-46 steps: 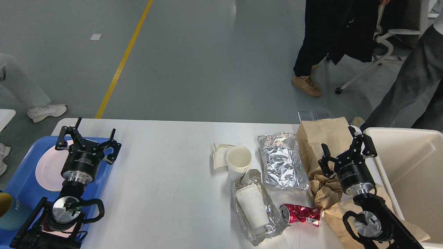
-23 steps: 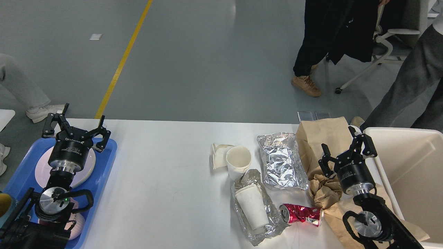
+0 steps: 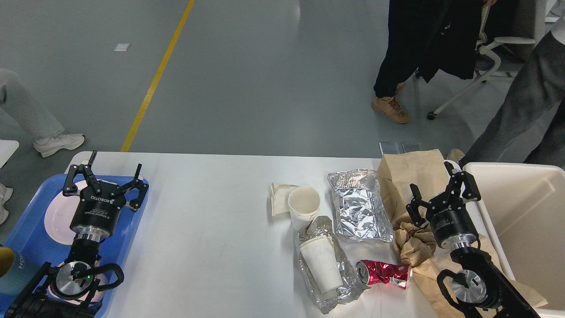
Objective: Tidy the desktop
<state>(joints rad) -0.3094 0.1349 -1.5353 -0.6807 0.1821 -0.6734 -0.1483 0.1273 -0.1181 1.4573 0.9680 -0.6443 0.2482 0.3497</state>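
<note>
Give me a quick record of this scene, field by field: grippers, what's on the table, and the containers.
left gripper: open, empty, above the blue tray
right gripper: open, empty, above the brown paper bag
desktop: white, litter on its right half
litter: upright paper cup, foil sheet, crushed red can, paper cup lying on foil
tray contents: white plate
bin: cream, at the right edge
</note>
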